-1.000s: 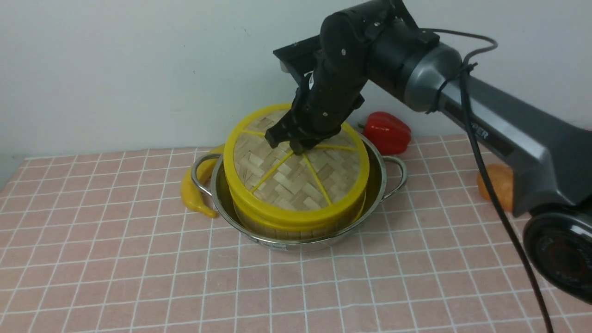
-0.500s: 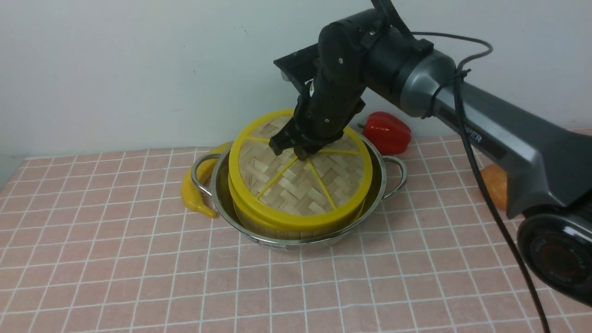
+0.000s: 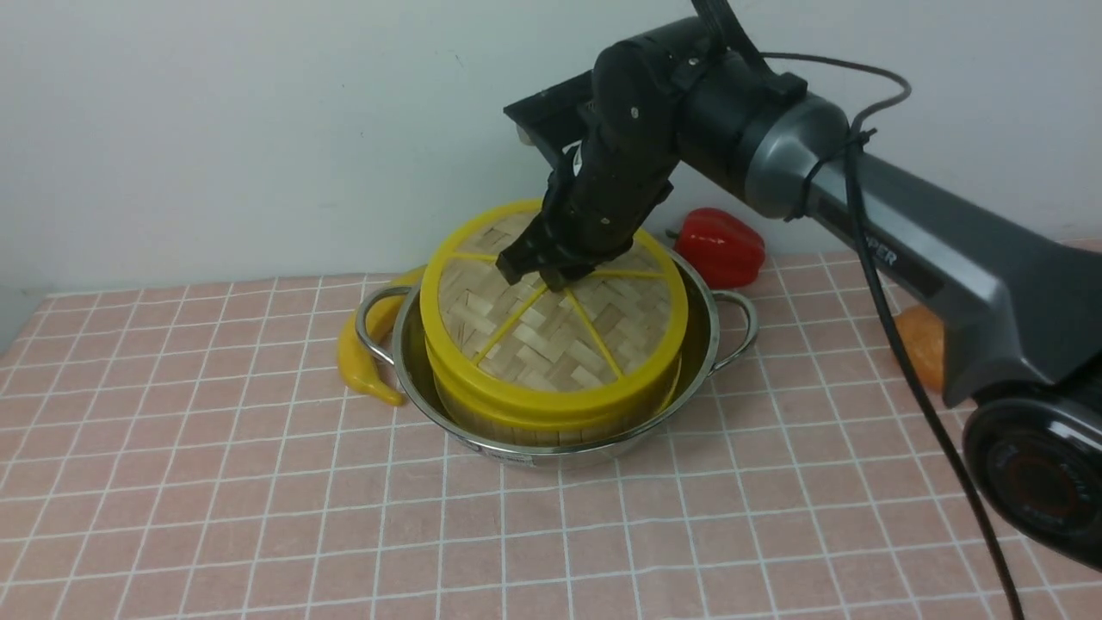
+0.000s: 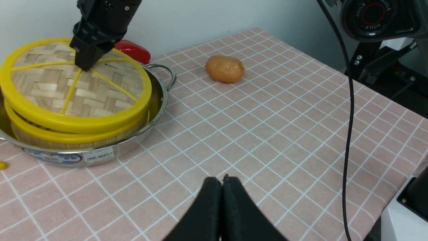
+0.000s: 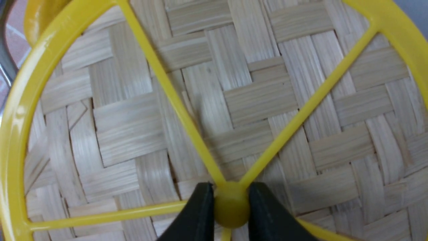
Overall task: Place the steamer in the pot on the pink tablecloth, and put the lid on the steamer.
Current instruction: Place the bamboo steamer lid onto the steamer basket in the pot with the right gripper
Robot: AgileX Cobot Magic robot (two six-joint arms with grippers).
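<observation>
The woven lid [image 3: 551, 336] with yellow rim and spokes lies over the steamer [image 3: 534, 428], whose bamboo wall shows just below it. The steamer stands inside the shiny pot [image 3: 693, 379] on the pink tablecloth [image 3: 258, 482]. My right gripper [image 3: 547, 274] reaches down from above and is shut on the lid's yellow central hub [image 5: 231, 209]. In the left wrist view, a thin gap shows between the lid's rim [image 4: 100, 122] and the steamer's rim on one side. My left gripper [image 4: 220, 180] hangs shut and empty over bare cloth, well apart from the pot [image 4: 110, 152].
A yellow curved banana [image 3: 362, 362] lies against the pot's left handle. A red bell pepper [image 3: 721, 245] sits behind the pot by the wall. An orange potato-like lump [image 4: 224, 68] lies to the pot's right. The right arm's cable [image 3: 913, 362] hangs there too.
My right gripper has shifted the lid a little as it lies nearly level on the steamer. It has kept its hold on the hub.
</observation>
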